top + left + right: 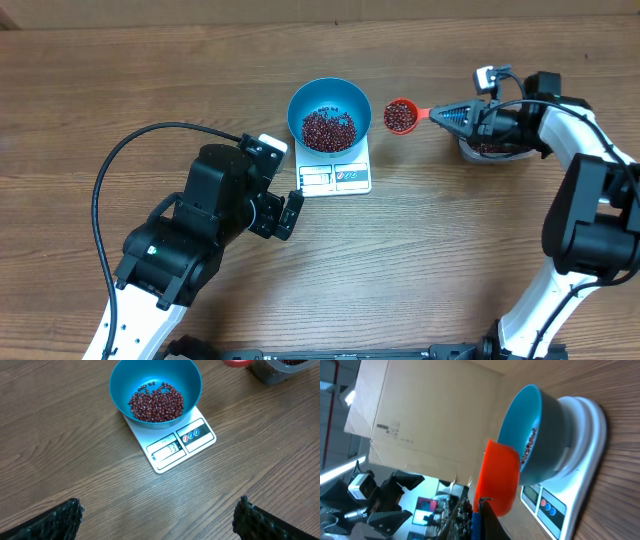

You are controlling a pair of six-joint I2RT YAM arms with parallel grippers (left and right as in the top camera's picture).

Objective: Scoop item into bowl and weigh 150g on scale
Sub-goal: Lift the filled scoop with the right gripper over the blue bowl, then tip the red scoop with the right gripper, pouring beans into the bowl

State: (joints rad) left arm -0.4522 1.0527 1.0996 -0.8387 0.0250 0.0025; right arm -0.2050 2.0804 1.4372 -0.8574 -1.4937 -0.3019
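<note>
The blue bowl (329, 114) (155, 390) (527, 440) stands on the white scale (336, 177) (175, 442) (580, 460) and holds a layer of dark red beans (328, 128) (156, 404). My right gripper (447, 115) is shut on the handle of a red scoop (401, 115) (498, 477) full of beans, held just right of the bowl. A clear container (492, 149) with more beans lies under the right wrist. My left gripper (291, 215) (157, 520) hangs wide open over bare wood just left of the scale, holding nothing.
The left arm's black body (200, 230) fills the front left of the wooden table. The right arm (590, 200) runs down the right side. A cardboard sheet (430, 415) shows behind the bowl in the right wrist view.
</note>
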